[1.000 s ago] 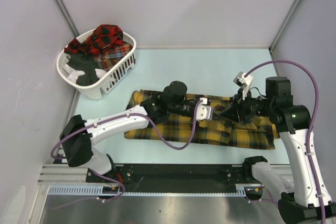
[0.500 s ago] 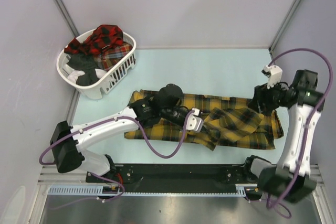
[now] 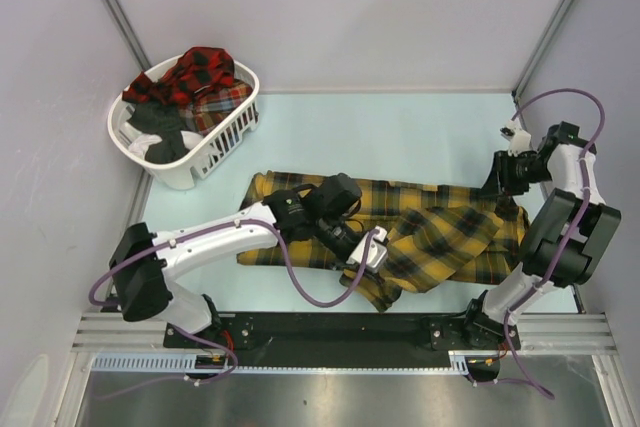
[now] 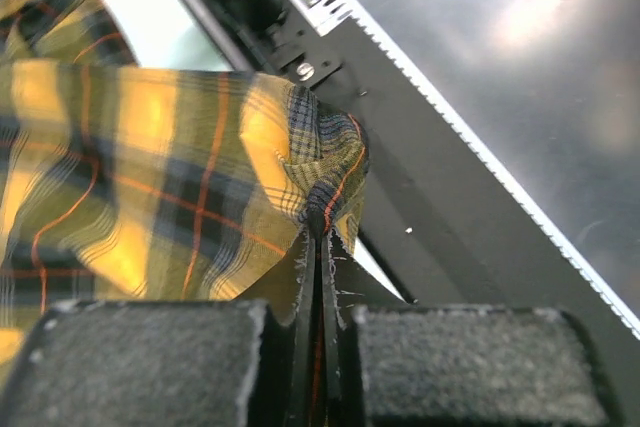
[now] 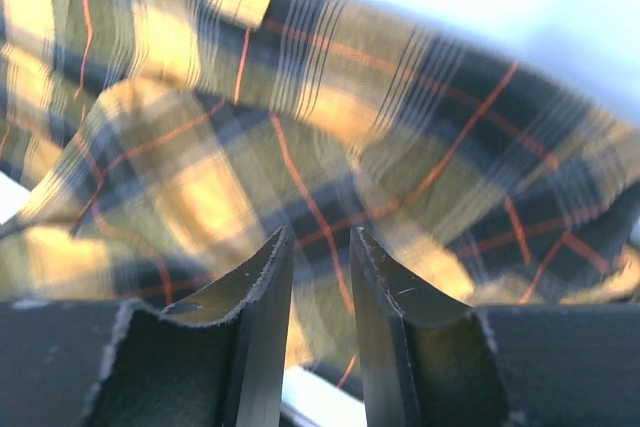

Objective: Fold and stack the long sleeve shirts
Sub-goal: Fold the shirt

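The yellow shirt [image 3: 450,237] lies left to right. The left gripper [image 3: 374,265] clamps its near fold; the right gripper [image 3: 503,177], slightly apart and empty, hangs over its right end.

Open table [image 3: 400,132] beyond the yellow shirt [image 3: 450,237] — basket [image 3: 205,157] crowds far-left corner.

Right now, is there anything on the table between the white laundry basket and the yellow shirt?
No. Only a bare strip of pale blue table separates the white basket from the yellow plaid shirt; the overhead view shows it.
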Tool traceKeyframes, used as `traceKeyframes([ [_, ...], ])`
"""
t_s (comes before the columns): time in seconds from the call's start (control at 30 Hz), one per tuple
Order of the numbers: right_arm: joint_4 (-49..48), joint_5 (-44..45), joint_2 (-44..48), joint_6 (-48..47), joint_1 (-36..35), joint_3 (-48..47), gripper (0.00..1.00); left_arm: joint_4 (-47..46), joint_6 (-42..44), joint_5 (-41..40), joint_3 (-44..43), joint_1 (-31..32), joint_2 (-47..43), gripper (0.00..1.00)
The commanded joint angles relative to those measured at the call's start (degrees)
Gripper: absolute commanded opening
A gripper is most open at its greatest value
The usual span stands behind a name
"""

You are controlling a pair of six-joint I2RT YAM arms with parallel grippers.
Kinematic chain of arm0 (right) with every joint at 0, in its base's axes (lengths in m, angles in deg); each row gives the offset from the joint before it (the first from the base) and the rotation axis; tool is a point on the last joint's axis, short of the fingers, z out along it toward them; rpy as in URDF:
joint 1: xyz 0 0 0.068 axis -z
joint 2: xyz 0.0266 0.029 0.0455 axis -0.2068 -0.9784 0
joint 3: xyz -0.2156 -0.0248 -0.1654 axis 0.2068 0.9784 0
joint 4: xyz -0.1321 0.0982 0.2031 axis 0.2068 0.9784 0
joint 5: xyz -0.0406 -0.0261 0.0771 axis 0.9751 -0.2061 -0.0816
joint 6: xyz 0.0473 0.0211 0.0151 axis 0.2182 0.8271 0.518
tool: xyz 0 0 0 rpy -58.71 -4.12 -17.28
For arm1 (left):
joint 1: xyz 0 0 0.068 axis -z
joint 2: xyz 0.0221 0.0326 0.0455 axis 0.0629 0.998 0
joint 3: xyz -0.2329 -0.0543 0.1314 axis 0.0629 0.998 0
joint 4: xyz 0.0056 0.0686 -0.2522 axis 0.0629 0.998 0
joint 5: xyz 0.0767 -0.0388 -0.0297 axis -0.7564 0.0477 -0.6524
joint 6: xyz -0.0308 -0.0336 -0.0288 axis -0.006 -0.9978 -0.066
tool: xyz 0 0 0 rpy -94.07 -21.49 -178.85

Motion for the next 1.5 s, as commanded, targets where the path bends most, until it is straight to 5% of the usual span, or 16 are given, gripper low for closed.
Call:
traceKeyframes([
  [0.0,-5.22,2.40,-3.34,4.08,-0.80,-1.47,0.34,6.51,5.68,4.44,-5.31,2.18,-0.79,0.02],
  [0.4,-7.07,13.84,-12.23,0.30,2.98,0.56,0.30,7.78,0.78,6.99,-10.68,4.20,3.51,0.06],
  [0.63,-3.21,14.37,-7.23,-2.51,2.98,-3.83,0.32,-19.81,-35.37,2.68,-10.15,1.57,8.96,0.08],
  [0.83,4.53,9.27,-3.01,-4.71,1.49,-7.18,0.41,-52.41,-72.12,6.29,4.14,-12.83,12.04,0.17],
  [0.87,5.41,8.66,-2.39,-5.15,0.44,-7.00,0.45,-55.49,-74.80,5.85,9.31,-14.85,12.39,0.20],
  [0.93,7.34,7.51,-0.46,-5.67,-0.96,-6.30,0.48,-56.68,-77.54,2.19,12.86,-20.13,13.53,0.53],
  [1.0,9.27,5.94,1.82,-6.11,-2.98,-4.29,0.51,-53.00,-75.20,-1.16,16.90,-24.77,11.88,0.72],
  [1.13,11.65,3.56,5.87,-7.17,-6.06,-0.59,0.51,-40.87,-59.04,-11.34,19.64,-27.88,3.10,0.75],
  [1.3,11.39,2.15,8.25,-6.12,-8.44,3.19,0.51,-27.40,-33.38,-31.72,18.50,-10.16,-5.71,0.78],
  [1.47,11.65,1.36,5.79,-5.59,-8.18,3.54,0.48,-30.65,-25.44,-44.92,18.50,4.35,-1.33,0.87],
])
